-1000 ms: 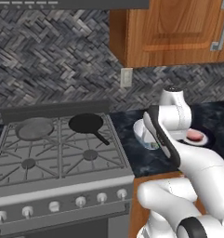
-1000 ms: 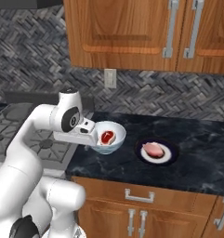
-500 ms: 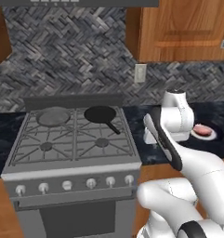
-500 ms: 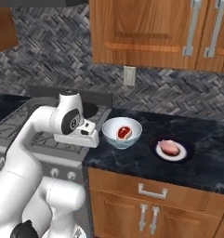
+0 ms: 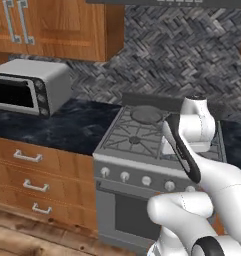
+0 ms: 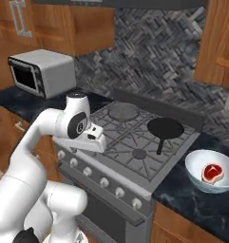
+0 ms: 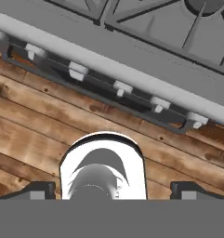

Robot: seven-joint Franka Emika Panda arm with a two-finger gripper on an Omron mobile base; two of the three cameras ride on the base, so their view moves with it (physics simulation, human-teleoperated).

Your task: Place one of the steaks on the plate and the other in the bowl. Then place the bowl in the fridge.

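A: Start with the left base view. What's there?

B: A boxy grey microwave [image 5: 34, 89] on the dark speckled table [image 5: 67, 127], wooden cupboards above, and the steel stove [image 5: 142, 150] with its cast grates. The white arm crosses the stove front.

A: And the right base view?

B: There the bowl [image 6: 211, 172] sits on the dark table just right of the stove, one steak [image 6: 212, 172] lying flat inside it. A black pan [image 6: 166, 128] rests on a rear burner, well apart from the bowl. The tool [image 6: 94, 142] hangs at the stove's front edge, near nothing of the task.

A: How would that bowl handle?

B: I'd judge it stiff, glazed and smooth, so slippery and breakable. The raw steak is soft and may slide if the bowl tips. Pinching the rim wall, one finger inside and one outside, seems the sensible hold, keeping it level.

A: The hand view?

B: It looks down past the stove's knob row [image 7: 118, 88] onto plank floor [image 7: 48, 130]. The fingertips [image 7: 36, 190] stand far apart at the bottom corners: released, nothing between them.
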